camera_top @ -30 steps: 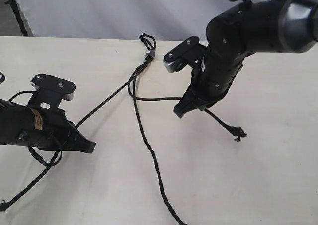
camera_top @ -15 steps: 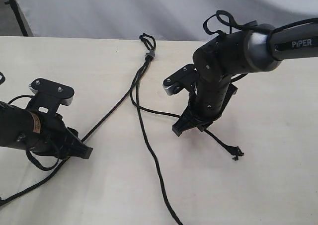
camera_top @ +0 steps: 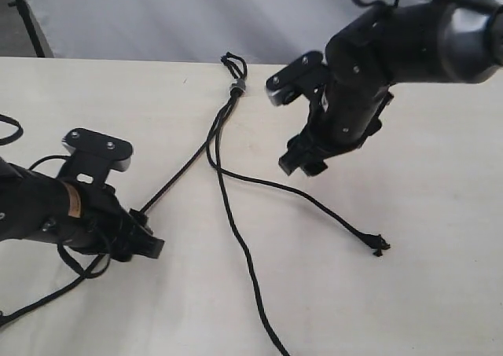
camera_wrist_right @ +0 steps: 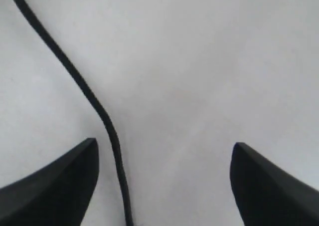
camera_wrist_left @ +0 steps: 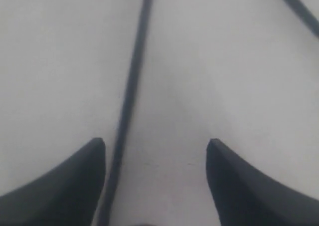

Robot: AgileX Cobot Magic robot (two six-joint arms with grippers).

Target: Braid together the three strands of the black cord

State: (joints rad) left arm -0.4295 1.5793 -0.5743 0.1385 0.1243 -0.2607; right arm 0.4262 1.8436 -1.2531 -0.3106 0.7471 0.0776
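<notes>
The black cord lies on the pale table, its loop (camera_top: 230,61) and grey band (camera_top: 236,83) at the far edge. Three strands fan out from there. The left strand (camera_top: 177,177) (camera_wrist_left: 129,86) runs into my left gripper (camera_top: 147,232) (camera_wrist_left: 155,142), which is open, and lies between the fingers close to one finger. The middle strand (camera_top: 240,246) runs to the near edge. The right strand (camera_top: 314,203) (camera_wrist_right: 84,91) ends in a frayed knot (camera_top: 380,246). Above it hangs my right gripper (camera_top: 302,166) (camera_wrist_right: 164,143), open, with that strand seen on the table between its fingers.
A second strand (camera_wrist_left: 299,6) crosses a corner of the left wrist view. Smooth arm cables loop beside the left arm (camera_top: 78,266). A grey backdrop (camera_top: 157,18) rises behind the table's far edge.
My right gripper has lifted up and back from the right strand, which now lies loose on the table with its knot closer to the near edge. The left gripper has shifted right along the left strand.
</notes>
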